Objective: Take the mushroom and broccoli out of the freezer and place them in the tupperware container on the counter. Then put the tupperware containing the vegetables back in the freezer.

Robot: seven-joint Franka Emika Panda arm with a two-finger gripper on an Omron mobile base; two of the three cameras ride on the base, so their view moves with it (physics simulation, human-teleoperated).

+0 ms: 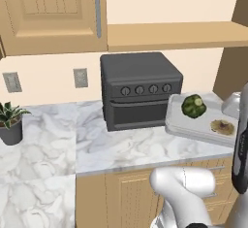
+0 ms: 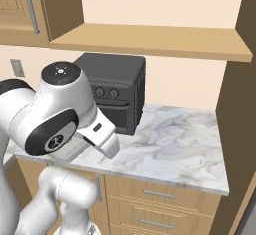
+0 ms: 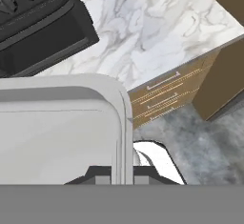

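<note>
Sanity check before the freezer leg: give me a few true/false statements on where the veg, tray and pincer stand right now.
1. The broccoli lies in the tupperware container. True.
2. The mushroom sits on the bare counter beside the tray. False: it lies inside the tray, nearer the camera than the broccoli.
3. The pincer is shut on the tray's rim. True: in the hand view the rim runs between the finger tips.
4. The black oven has its door open. False: the door is shut.
5. A potted plant stands on the counter, on the oven's far side from the tray. True.
</note>
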